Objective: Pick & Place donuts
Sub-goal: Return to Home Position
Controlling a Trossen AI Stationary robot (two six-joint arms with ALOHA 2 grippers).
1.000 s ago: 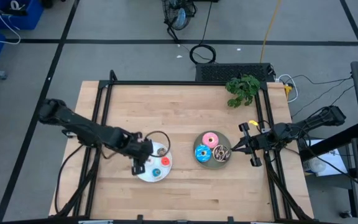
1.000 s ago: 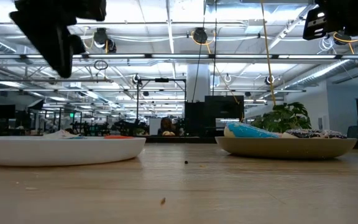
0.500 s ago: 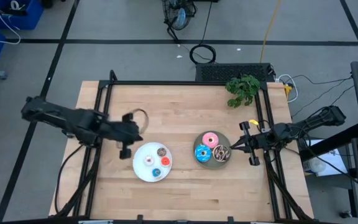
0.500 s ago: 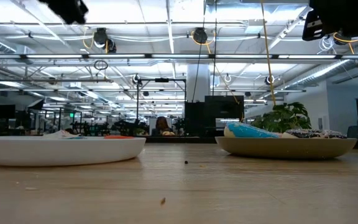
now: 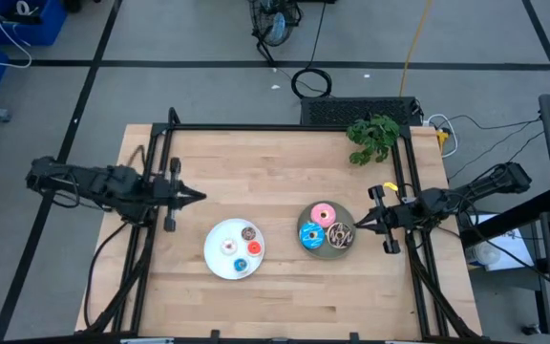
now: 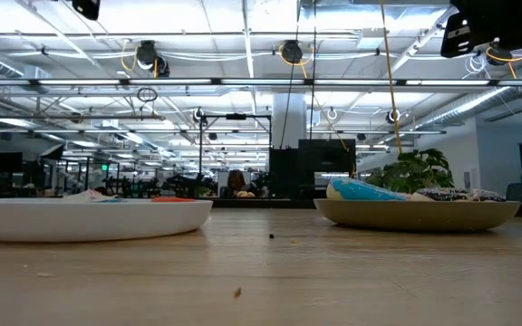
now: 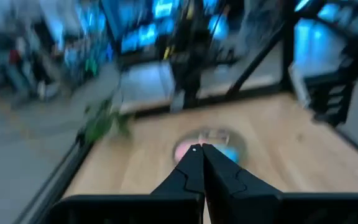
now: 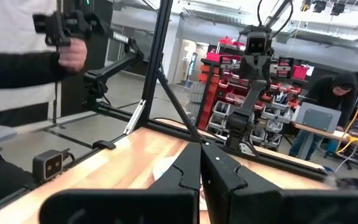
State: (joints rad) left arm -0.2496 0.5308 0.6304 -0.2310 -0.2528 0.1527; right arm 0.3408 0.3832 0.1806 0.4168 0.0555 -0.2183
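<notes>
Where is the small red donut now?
High view: the small red donut lies on the white plate, near its right edge, between the small brown donut and the small blue donut.

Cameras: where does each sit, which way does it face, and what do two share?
High view: overhead, straight down on the table, both arms, left gripper, right gripper.
Low view: tabletop height, level across white plate and grey plate; arm parts up top.
Left wrist view: on left arm, faces grey plate past its shut fingers.
Right wrist view: on right arm, faces across the table past shut fingers.
Shared: high and low both show both plates.
</notes>
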